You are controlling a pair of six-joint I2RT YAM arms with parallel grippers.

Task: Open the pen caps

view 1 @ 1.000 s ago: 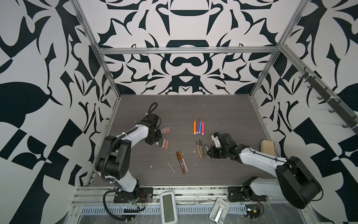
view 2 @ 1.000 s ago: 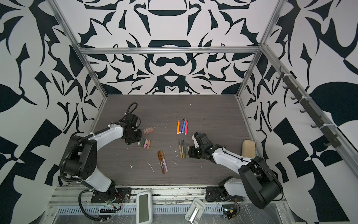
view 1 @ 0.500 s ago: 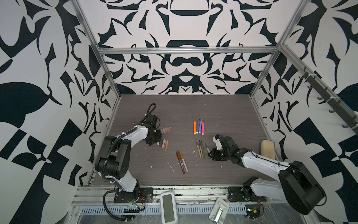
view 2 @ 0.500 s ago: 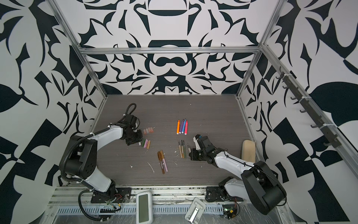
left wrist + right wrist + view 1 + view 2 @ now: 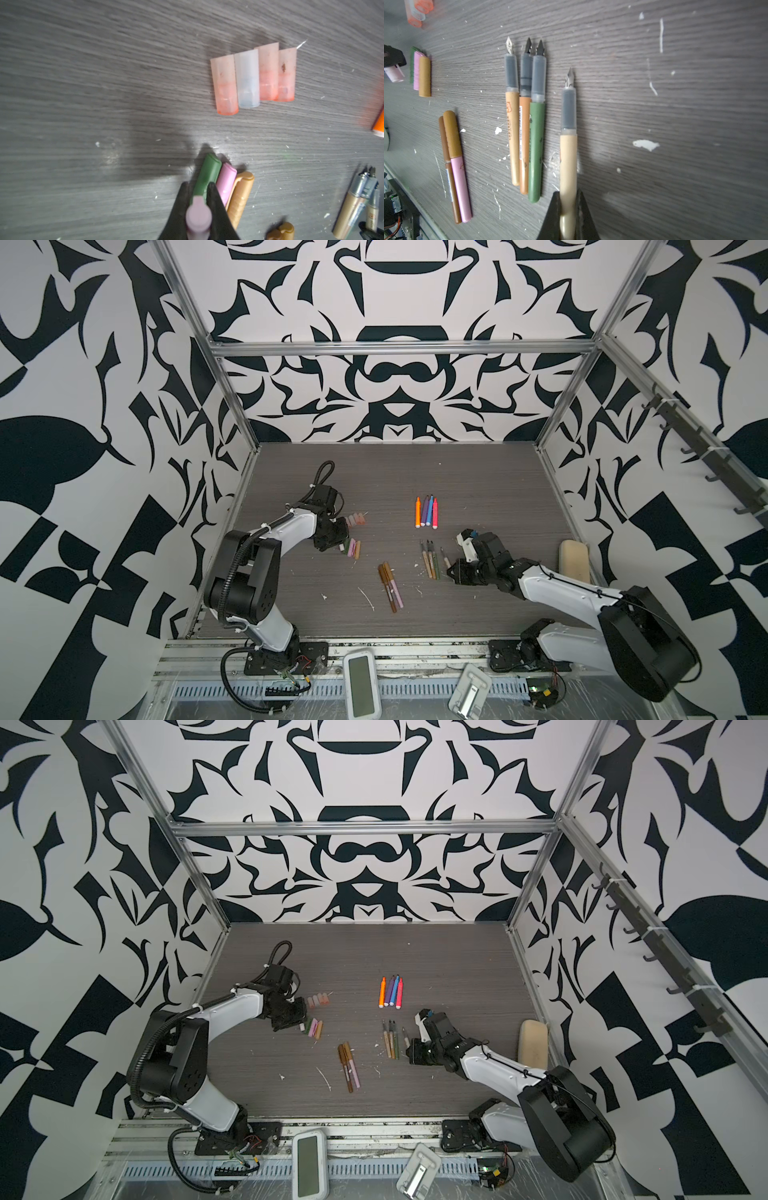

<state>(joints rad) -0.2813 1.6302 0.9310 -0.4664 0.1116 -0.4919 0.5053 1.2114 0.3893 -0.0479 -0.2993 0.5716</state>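
My left gripper (image 5: 198, 187) is shut on a lilac pen cap (image 5: 198, 216), low over the table beside a green cap (image 5: 207, 172), a pink cap (image 5: 226, 180) and a tan cap (image 5: 241, 195). Several translucent pinkish caps (image 5: 253, 76) lie in a row farther off. My right gripper (image 5: 568, 193) is shut on the barrel of a cream pen (image 5: 568, 158) with its nib bare. It sits just right of three uncapped pens (image 5: 525, 124). In both top views the left gripper (image 5: 332, 541) is by the caps (image 5: 353, 548) and the right gripper (image 5: 453, 570) is by the pens (image 5: 430, 560).
Several bright pens (image 5: 426, 512) lie in a row mid-table. A brown pen and a pink pen (image 5: 390, 587), both capped, lie nearer the front. A beige sponge (image 5: 574, 560) rests by the right wall. White flecks dot the table (image 5: 478, 481).
The right arm has barely moved, still with the cream pen. The left arm has stayed where it was, still gripping the lilac cap.
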